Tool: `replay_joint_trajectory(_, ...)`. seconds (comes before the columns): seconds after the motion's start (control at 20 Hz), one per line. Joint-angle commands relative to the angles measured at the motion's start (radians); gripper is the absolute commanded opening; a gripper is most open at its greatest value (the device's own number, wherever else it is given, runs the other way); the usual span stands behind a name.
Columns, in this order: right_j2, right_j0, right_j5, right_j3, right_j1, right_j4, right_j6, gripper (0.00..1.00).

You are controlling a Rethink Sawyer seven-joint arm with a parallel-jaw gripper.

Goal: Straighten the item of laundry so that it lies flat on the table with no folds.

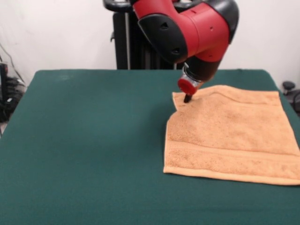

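Note:
The orange-tan towel [229, 136] lies on the right part of the dark green table [84, 140], mostly spread out, with a woven band along its near edge. Its right side reaches the picture's right edge. Its far left corner is drawn inward, so the left edge kinks there. The red and black arm comes down from above. My gripper [187, 98] shows only as a small dark tip below a red collar, resting on or just above that far left corner. Whether it holds the cloth does not show.
The robot's black pedestal [126, 37] stands behind the table's far edge. Dark equipment and cables [7, 93] sit off the left side, and a dark object [288, 86] off the far right corner. The left half of the table is bare green cloth.

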Motion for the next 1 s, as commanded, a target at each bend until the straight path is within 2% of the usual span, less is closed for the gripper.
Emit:
replay_joint_trajectory(0.05,-0.155,0.014,0.097,-0.120,0.116,-0.095,0.003,0.00)
replay_joint_trajectory(1.0,-0.260,0.082,0.239,-0.121,0.089,-0.030,0.007,0.00)
